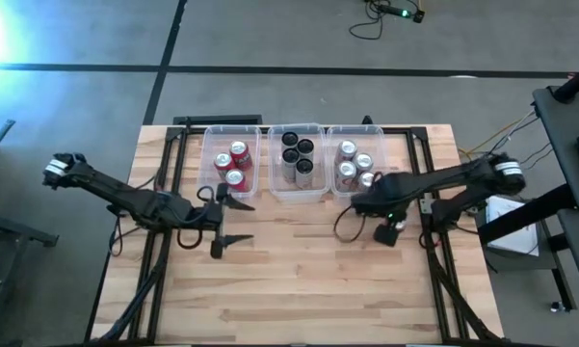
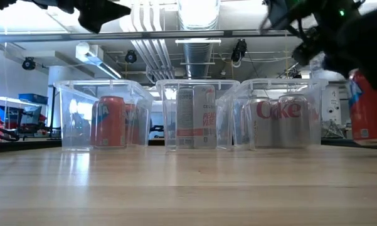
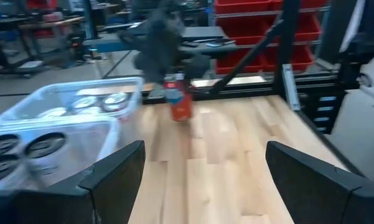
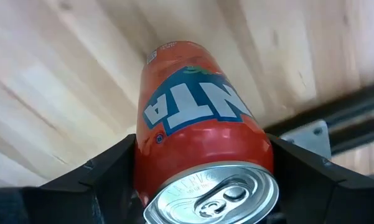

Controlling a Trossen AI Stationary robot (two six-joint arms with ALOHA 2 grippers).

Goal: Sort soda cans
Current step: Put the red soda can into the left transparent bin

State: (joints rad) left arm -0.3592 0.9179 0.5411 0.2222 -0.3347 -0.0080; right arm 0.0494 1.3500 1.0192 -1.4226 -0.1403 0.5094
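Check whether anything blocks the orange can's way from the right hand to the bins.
Nothing visible does. The right hand grips the orange can just in front of the silver-can bin. The open left hand hovers before the red-can bin and could obstruct a path there.

3 clear plastic bins (image 1: 229, 134) line the wooden table's (image 1: 299, 280) far edge.

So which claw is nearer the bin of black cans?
Left. The left claw hangs open just off the near-left corner of the middle bin. The right claw is a bit farther off its right side, by the silver-can bin, shut on an orange can.
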